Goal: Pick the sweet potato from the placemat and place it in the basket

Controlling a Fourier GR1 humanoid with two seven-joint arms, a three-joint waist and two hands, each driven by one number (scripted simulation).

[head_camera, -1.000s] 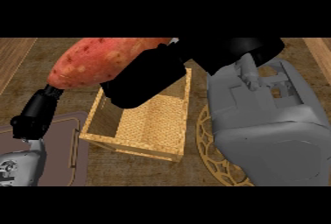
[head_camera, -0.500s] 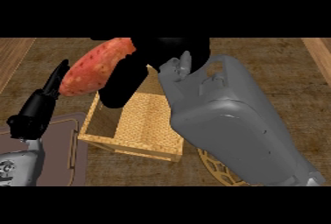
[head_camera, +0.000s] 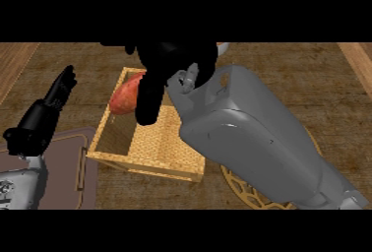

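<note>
The reddish-orange sweet potato [head_camera: 125, 98] hangs tilted in the far left corner of the woven basket [head_camera: 145, 161], partly below its rim. My right hand [head_camera: 169, 61] comes in over the basket from the right with its black fingers [head_camera: 149, 106] curled across the potato, hiding its right side. The grey right forearm [head_camera: 247, 142] covers the basket's right wall. A round golden openwork placemat [head_camera: 251, 193] peeks out under that forearm at the lower right. At the left edge my left hand [head_camera: 42, 120] rests open with its fingers up, apart from the basket.
A dark mauve mat [head_camera: 69, 165] lies at the lower left beside the basket, partly under the left forearm. The counter top is brown wood, with lighter strips at the far left and far right edges.
My right hand has carried the sweet potato down and to the right, from above the basket's left side into its opening. The right forearm has swung in over the basket.
</note>
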